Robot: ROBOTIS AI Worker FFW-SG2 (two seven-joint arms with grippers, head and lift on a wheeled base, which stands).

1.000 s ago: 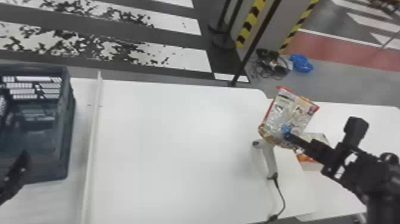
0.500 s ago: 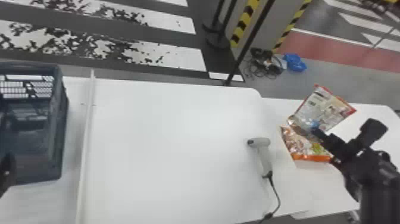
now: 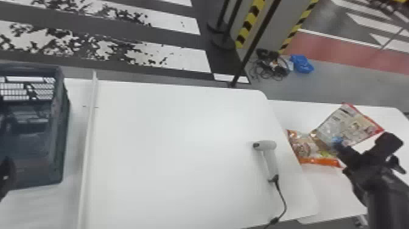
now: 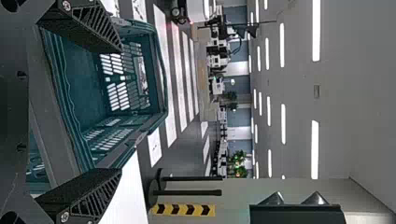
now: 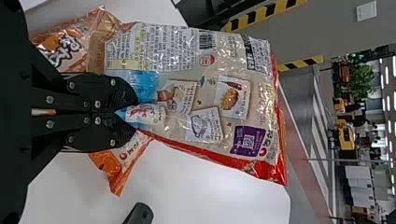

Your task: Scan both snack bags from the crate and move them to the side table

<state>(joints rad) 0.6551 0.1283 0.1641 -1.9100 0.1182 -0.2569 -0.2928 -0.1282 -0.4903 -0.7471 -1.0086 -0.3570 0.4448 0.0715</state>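
Observation:
Over the side table at the right, my right gripper holds a red-edged snack bag tilted in the air. In the right wrist view the right gripper is shut on that snack bag, its printed back showing. An orange snack bag lies on the side table, partly covered by the held one; the same orange bag appears behind it in the right wrist view. My left gripper is at the crate; in the left wrist view the left gripper stands open before the crate.
A grey handheld scanner with a cable lies near the right edge of the main table. A raised white strip runs between crate and table surface. Black posts stand on the floor beyond.
The right gripper has carried the red-edged bag rightward from beside the scanner to over the side table, uncovering more of the orange bag. The head view has shifted slightly.

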